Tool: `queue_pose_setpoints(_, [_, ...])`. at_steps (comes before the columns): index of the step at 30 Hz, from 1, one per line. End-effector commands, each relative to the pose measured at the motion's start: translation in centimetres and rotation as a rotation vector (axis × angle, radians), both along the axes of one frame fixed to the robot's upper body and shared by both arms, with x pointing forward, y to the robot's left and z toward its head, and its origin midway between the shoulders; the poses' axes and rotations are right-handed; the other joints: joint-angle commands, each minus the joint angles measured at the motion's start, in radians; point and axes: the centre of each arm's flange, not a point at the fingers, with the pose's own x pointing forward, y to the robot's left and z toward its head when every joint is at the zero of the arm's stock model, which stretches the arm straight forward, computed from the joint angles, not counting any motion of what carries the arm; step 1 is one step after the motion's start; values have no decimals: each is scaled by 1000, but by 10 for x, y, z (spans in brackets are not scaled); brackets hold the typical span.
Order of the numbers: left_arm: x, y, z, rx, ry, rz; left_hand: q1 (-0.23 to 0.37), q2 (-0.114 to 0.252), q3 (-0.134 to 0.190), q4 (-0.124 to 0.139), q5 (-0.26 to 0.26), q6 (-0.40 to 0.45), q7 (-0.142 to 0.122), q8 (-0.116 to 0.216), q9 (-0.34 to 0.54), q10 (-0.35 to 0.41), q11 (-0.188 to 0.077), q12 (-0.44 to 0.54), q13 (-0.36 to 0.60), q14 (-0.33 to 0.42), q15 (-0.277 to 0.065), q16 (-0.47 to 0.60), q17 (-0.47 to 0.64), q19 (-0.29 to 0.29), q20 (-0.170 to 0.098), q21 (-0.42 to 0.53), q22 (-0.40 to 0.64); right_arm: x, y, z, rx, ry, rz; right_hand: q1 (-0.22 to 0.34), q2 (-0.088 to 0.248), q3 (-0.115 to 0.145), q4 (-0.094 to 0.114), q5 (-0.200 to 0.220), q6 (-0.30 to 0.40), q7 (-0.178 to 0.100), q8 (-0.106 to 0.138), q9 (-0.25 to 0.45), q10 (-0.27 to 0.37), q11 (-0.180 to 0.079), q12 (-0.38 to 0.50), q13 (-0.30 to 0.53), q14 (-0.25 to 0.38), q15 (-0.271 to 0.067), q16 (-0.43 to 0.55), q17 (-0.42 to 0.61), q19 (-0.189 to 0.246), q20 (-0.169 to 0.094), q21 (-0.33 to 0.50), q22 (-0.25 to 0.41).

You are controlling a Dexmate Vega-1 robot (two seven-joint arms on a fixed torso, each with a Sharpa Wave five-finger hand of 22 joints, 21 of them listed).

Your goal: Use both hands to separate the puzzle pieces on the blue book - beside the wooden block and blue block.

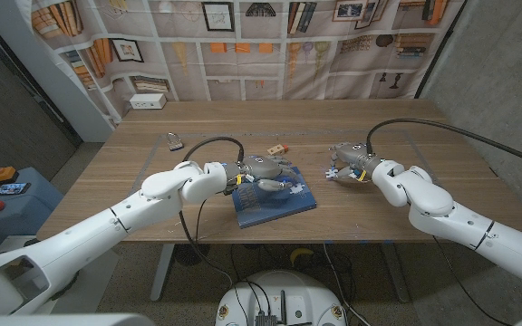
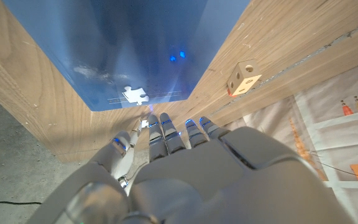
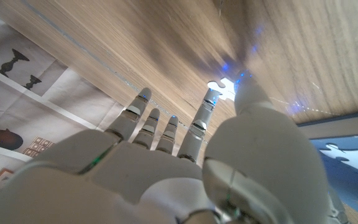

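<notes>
Two puzzle pieces already lie apart: one white piece [image 2: 133,94] sits on the blue book [image 1: 275,200] under the left hand [image 1: 263,170], whose fingers hover straight and close together, holding nothing. Further right, past the wooden block [image 1: 278,148], the right hand [image 1: 352,161] pinches the other piece [image 3: 221,89] low over the table [image 1: 134,163]. It should set this piece down well clear of the book; no writing is legible.
</notes>
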Motion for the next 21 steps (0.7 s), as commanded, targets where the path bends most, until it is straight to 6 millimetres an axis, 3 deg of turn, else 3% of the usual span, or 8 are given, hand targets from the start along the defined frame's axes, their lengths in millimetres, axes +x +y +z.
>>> queue_pose_setpoints(1, [1,17,14,-83,-32,47,12,92,8,-4,-4,-5,-3,1,1,-2,-3,0,0,3,-92,-3,0,1,-53,3,1,8,-2,-4,-7,17,-23,-5,-2,-6,0,5,-11,3,-6,2,2,3,-1,3,6,2,0,2,8,2,-1,4])
queue_pose_setpoints(21, [2,39,25,-251,-45,101,13,92,10,-8,-4,-2,-3,3,1,1,-5,2,0,10,-94,-3,0,15,-50,5,1,9,2,-8,8,41,-50,-34,-22,-25,3,11,-85,5,-44,-12,-23,12,-9,4,-2,14,-6,5,11,5,-1,4])
